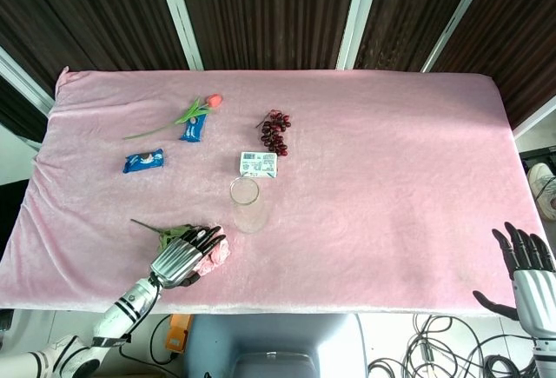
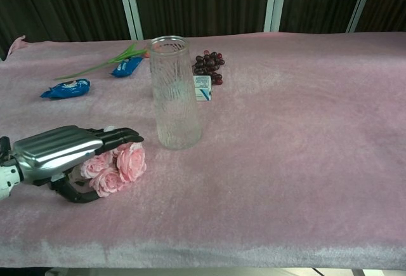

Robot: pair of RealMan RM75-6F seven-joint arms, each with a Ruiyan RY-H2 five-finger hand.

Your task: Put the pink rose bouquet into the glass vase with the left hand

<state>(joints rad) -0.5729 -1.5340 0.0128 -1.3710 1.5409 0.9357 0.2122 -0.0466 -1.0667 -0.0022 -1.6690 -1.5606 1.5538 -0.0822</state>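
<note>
The pink rose bouquet [image 1: 217, 255] [image 2: 122, 163] lies on the pink cloth near the front left edge, its green stem pointing left. My left hand [image 1: 180, 260] [image 2: 63, 150] lies low over it, fingers stretched flat across the blooms and thumb curved under their near side; the fingers are not closed around it. The empty glass vase [image 1: 248, 205] [image 2: 173, 92] stands upright just right of and behind the roses. My right hand [image 1: 525, 267] hangs off the table's front right corner, fingers spread and empty; the chest view does not show it.
Behind the vase sit a small white box [image 1: 259, 164] and a bunch of dark grapes [image 1: 276, 132]. Far left lie a single tulip [image 1: 187, 116] and two blue snack packets [image 1: 142, 161] [image 1: 194, 128]. The table's front edge is close to my left hand.
</note>
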